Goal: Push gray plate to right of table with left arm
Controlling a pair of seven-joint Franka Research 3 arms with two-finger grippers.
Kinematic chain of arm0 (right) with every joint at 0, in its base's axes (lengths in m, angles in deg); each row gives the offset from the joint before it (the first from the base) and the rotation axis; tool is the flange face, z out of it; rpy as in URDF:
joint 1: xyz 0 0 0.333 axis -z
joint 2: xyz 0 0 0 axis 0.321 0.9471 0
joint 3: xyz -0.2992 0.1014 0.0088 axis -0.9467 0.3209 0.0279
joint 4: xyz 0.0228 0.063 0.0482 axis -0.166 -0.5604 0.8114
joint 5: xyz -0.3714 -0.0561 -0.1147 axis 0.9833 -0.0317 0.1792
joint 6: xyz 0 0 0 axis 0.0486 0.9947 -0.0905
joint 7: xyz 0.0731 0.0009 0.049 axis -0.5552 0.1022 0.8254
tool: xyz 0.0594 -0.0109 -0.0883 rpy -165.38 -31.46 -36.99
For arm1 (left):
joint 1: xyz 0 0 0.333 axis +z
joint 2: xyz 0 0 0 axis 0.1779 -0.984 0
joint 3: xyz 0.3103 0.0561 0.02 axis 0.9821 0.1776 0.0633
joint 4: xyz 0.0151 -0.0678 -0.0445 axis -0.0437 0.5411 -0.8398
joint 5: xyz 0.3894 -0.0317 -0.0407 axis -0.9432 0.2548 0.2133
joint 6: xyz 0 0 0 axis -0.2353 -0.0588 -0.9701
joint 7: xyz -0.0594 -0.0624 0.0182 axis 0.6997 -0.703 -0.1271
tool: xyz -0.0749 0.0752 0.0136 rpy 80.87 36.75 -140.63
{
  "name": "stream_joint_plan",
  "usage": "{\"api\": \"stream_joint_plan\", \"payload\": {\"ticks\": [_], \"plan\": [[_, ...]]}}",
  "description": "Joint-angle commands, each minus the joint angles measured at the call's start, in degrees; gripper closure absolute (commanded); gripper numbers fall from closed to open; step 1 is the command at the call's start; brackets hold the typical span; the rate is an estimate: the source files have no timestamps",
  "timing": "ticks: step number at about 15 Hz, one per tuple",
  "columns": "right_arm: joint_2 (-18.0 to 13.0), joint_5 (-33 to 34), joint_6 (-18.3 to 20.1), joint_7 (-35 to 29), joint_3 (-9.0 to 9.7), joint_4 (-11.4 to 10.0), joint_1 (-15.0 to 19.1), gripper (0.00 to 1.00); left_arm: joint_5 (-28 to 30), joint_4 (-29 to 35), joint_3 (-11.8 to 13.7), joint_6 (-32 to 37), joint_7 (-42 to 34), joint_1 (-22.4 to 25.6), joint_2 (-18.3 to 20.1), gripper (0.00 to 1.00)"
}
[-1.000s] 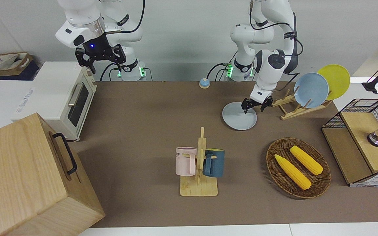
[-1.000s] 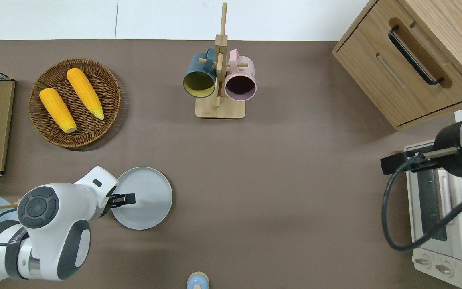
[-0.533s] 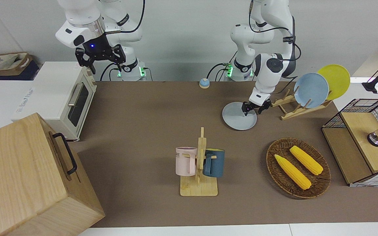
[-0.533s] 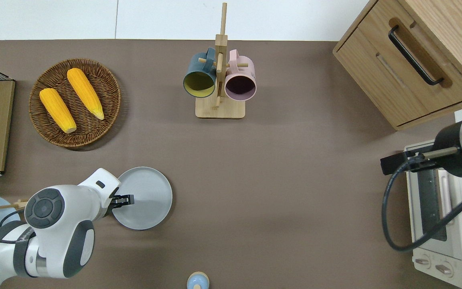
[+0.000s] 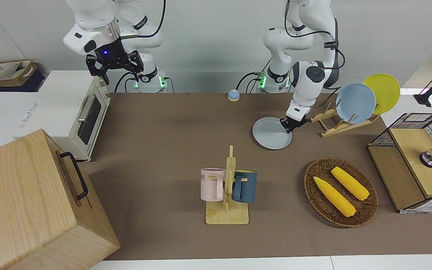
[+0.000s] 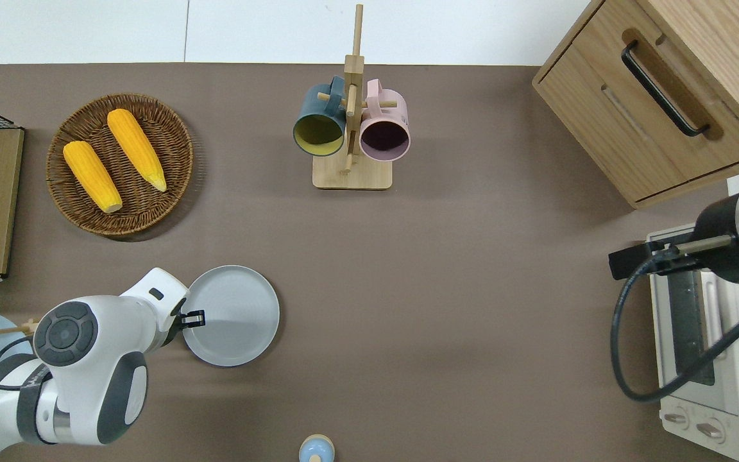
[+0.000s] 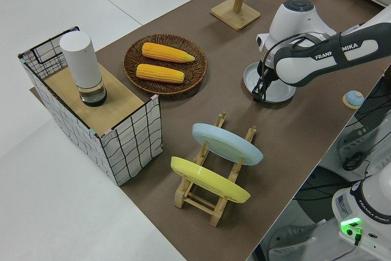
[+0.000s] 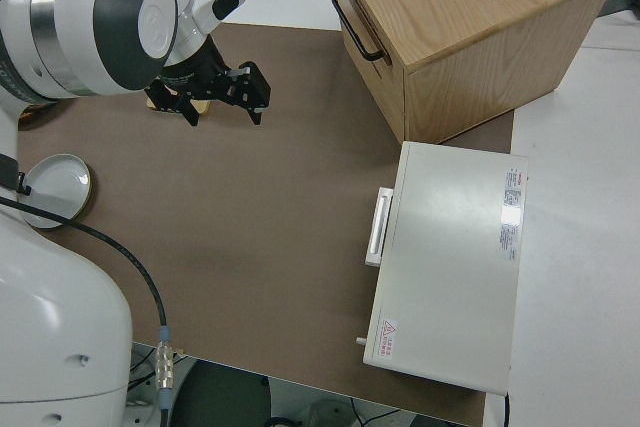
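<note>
Since a second ago, the left hand (image 6: 194, 318) has drawn back from over the gray plate's floor to its rim on the left arm's side, and the gray plate (image 6: 233, 316) has slid a touch toward the right arm's end of the worktop (image 6: 446, 308). Its fingers look drawn close together, gripping the plate's raised rim, probably so they can push the plate by it. It sits low, at or touching the plate's edge, which suits a sideways shove along the surface. The plate lies flat near the robots, nearer to them than the basket of corn (image 6: 119, 164) and just beside the wooden plate rack (image 5: 338, 122). Most of the travel remains, judging by the open brown surface between plate and toaster oven (image 6: 706, 343). The right hand (image 5: 114, 64) is parked, its fingers spread and empty.
</note>
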Motion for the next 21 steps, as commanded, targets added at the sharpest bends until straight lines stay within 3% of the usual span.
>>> {"api": "stream_joint_plan", "payload": {"ticks": [1,9,14,21], "plan": [[-0.2,-0.2,0.9,-0.7,0.98,0.5,1.1,0.017,-1.1,1.0,0.1,-1.7,1.0,0.4,-0.7,1.0],[-0.2,-0.3,0.9,-0.7,0.98,0.5,1.1,0.017,-1.2,0.5,-0.3,-2.9,4.2,-0.8,-2.6,1.0],[-0.2,-0.3,0.9,-0.7,0.89,0.5,1.1,0.017,-1.3,-2.0,-3.3,-4.0,18.5,-5.1,-6.1,1.0],[-0.2,-0.3,0.9,-0.7,0.98,0.5,1.1,0.017,-1.3,-8.6,-3.4,-3.3,37.5,-15.7,-10.6,1.0]]}}
